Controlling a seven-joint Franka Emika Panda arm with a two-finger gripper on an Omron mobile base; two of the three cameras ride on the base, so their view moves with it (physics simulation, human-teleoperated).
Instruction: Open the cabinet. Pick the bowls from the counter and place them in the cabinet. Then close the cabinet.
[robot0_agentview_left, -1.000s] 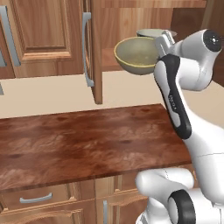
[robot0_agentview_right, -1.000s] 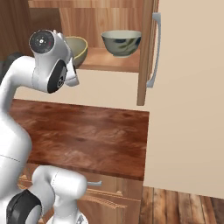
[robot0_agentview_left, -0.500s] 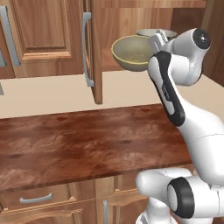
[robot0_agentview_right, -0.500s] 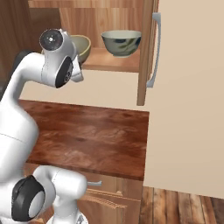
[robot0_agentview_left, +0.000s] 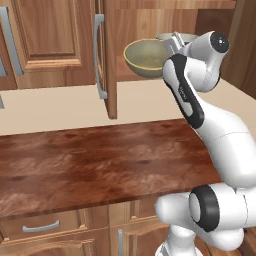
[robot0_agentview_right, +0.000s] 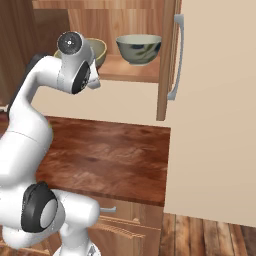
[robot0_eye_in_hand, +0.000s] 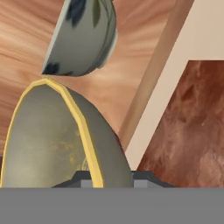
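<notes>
Cabinet (robot0_agentview_right: 167, 60) stands open above your desk (robot0_agentview_left: 100, 160). Grey-green bowl (robot0_agentview_right: 138, 48) sits on its shelf; beige bowl (robot0_eye_in_hand: 57, 140) hangs beside it, rim pinched by claw (robot0_eye_in_hand: 111, 177). Releasing midair could topple it.

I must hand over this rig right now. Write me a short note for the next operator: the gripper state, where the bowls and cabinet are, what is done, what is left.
Gripper: shut on the rim of the beige-olive bowl, which it holds at the cabinet shelf.
Grey-green bowl: standing on that shelf, to the right of the beige-olive bowl in the right base view.
Cabinet: both doors open.
Counter: no bowl on the part in view.
Done: cabinet opened, grey-green bowl placed.
Left: release the beige-olive bowl on the shelf, pull the arm back, close both doors.
</notes>
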